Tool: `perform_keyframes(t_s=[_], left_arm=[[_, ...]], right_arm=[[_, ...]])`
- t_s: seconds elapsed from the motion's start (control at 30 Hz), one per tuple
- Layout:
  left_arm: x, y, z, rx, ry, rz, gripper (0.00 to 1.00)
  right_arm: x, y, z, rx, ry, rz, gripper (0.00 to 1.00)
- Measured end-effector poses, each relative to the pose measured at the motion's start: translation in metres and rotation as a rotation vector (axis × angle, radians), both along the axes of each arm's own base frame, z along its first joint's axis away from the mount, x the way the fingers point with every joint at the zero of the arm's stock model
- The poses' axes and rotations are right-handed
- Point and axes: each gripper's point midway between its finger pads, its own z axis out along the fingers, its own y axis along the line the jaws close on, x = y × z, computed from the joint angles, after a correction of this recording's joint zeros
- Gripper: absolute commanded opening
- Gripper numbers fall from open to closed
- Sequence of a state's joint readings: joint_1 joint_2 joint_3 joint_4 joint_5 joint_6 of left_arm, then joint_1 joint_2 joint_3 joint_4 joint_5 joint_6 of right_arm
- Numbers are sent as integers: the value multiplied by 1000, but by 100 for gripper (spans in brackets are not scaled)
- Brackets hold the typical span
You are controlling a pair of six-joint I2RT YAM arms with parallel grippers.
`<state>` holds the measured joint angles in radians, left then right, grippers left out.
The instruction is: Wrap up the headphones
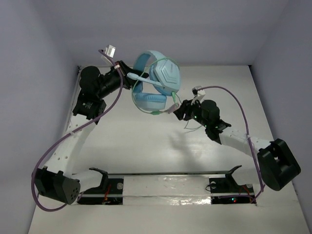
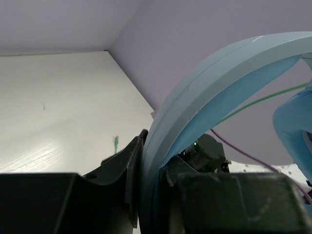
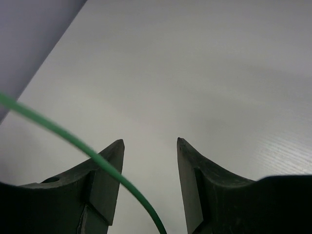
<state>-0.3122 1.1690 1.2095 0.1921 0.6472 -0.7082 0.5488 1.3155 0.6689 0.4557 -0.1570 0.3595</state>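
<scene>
The light blue headphones point(image 1: 156, 83) hang in the air above the far middle of the table, ear cups toward the right. My left gripper point(image 1: 128, 80) is shut on the headband point(image 2: 204, 92), which fills the left wrist view between the two fingers. The pale green cord point(image 1: 158, 109) loops around the cups and trails down toward my right gripper point(image 1: 178, 110). The right gripper point(image 3: 150, 142) is open; the green cord point(image 3: 83, 144) runs slack across its left finger and down between the jaws, not pinched.
Purple arm cables point(image 1: 73, 131) loop along both arms. The white table point(image 1: 146, 146) is walled on the left, right and back. Two black mounts point(image 1: 105, 187) sit on the near edge rail.
</scene>
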Motion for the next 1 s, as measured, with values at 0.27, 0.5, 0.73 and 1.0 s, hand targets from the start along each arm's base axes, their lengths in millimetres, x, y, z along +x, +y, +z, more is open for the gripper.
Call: perform_keyframes(t_s=[0.27,0.5,0.73,1.0], left_arm=[[30,15,12,10,-1,73,0],[47,21,1,3,49,100,0],[50,24,2,-12,59,113,0],[65,35,-2,-110,104,207,0]], right_arm=[[-11,-7,-29,21,85,-34,52],[-8,-1,-34,64,100,-29,45],[-2,8,-44,85,107,-8,9],[-17,44,-54,61,156,78,0]])
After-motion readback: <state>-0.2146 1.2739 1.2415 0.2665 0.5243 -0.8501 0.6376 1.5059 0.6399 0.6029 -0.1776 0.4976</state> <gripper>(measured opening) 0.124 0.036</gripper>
